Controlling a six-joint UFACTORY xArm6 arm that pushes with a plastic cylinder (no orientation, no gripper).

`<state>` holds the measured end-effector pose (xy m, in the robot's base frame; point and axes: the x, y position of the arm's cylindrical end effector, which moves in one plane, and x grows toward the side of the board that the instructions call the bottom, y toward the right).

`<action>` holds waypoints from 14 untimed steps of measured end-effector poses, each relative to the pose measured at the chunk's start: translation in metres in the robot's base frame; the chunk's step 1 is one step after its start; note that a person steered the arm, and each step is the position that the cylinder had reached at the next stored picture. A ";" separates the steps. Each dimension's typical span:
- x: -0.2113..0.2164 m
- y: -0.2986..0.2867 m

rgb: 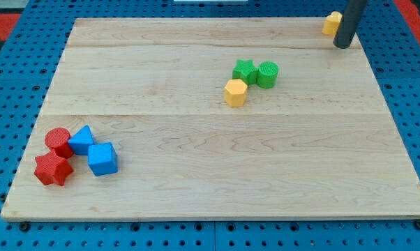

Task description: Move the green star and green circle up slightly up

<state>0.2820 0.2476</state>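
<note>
The green star (244, 70) and the green circle (268, 74) sit side by side, touching, right of the board's middle and toward the view's top. A yellow hexagon (235, 92) touches the star from below-left. My tip (343, 44) is at the view's top right, well to the right of and above the green circle, apart from both green blocks. It stands just below-right of a yellow block (331, 23) at the board's top right corner.
At the view's bottom left sits a cluster: a red circle (57, 141), a red star (53, 169), a blue triangle-like block (81, 140) and a blue cube (102, 159). The wooden board (210, 174) lies on a blue pegboard.
</note>
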 end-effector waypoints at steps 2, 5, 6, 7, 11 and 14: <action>0.004 -0.051; 0.025 -0.148; 0.025 -0.187; 0.026 -0.217; 0.103 -0.215; 0.092 -0.152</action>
<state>0.3739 0.0958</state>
